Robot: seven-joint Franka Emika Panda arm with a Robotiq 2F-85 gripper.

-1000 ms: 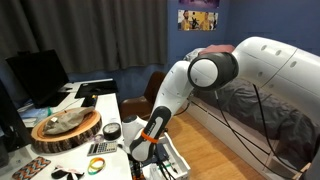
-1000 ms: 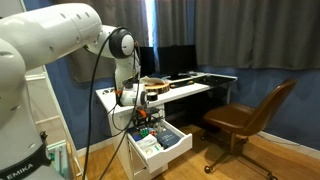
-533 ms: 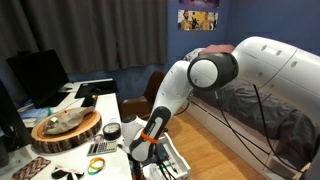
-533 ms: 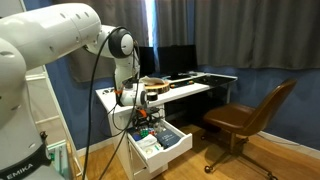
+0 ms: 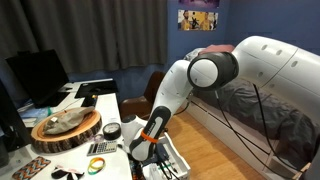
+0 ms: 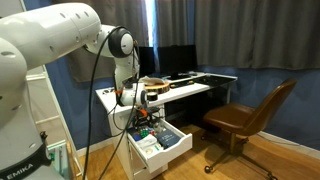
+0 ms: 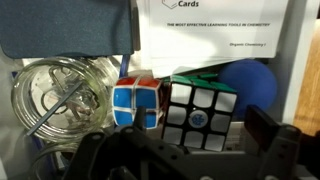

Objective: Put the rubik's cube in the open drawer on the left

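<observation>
White, blue and red stickers mark the rubik's cube [image 7: 137, 103], lying low among the clutter of the open drawer [image 6: 172, 150]. Pressed against a black cube [image 7: 200, 112] on one side, just beside a clear round jar [image 7: 58, 92] on the other. Probably resting on the drawer floor, though hard to confirm from so close.

Jaws of the gripper [image 7: 185, 150] spread wide, dark fingers framing only the black cube, clamped on nothing.

To finish well: rise straight up with the fingers kept apart, so as not to nudge either cube or snag the drawer wall. No sideways swing until clear of the desk [image 6: 195, 88].

Seen best from the wrist: both cubes, a blue ball [image 7: 250, 85] behind them, a white card box [image 7: 215, 30] further back. Seen only in both exterior views: the gripper [image 6: 143, 122] hanging over the drawer beside the desk, and in an exterior view a brown chair [image 6: 245, 115] well apart.
</observation>
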